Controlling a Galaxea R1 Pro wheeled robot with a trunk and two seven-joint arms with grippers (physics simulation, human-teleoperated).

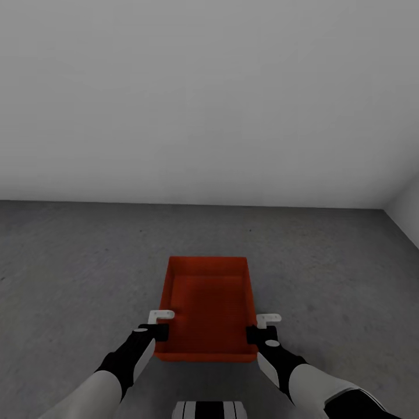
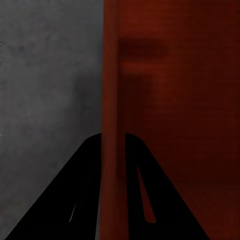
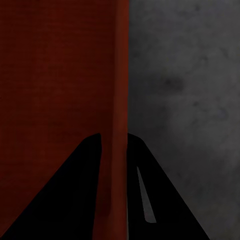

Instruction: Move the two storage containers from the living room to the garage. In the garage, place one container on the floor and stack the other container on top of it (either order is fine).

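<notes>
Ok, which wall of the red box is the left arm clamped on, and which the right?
On the storage container, the left gripper has its jaws astride the left side wall; the right gripper is astride the right side wall.

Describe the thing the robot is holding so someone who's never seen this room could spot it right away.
Start at the plain white-grey wall and come down onto the dark grey concrete floor. In front of the robot sits an orange-red, open-topped storage container, its side walls pinched by the left gripper and right gripper. It is the one brightly coloured object against all the grey.
</notes>
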